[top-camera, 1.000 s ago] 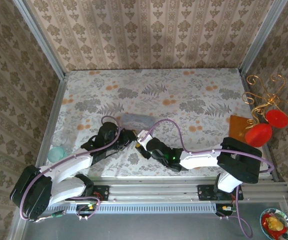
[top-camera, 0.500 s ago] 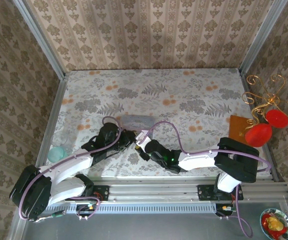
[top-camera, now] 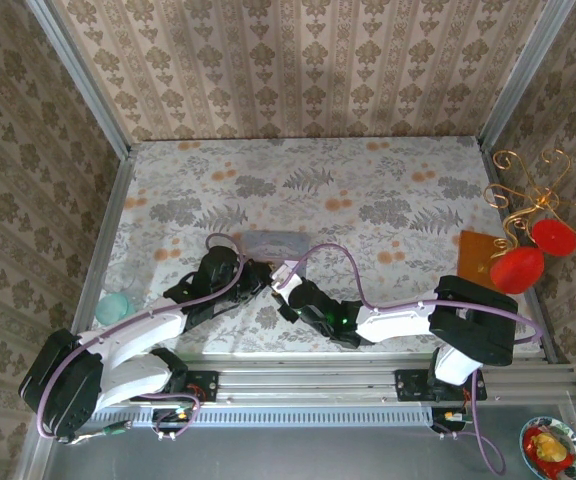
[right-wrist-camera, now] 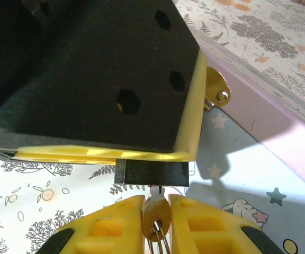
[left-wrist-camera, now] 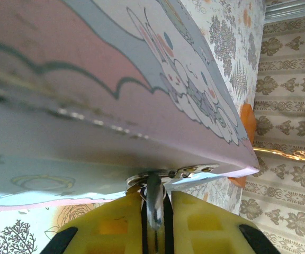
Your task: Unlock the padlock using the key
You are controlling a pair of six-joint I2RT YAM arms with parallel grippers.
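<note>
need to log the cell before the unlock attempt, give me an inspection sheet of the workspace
surface: floral table, no spills seen
job's things: padlock against the pale blue tin; key tip at the padlock's body
clutter: teal object near the left edge; orange square at the right
grippers: left gripper shut on padlock; right gripper shut on key
cables: purple cable looped along each arm
surroundings: patterned walls; red ornaments and a plate outside the table
</note>
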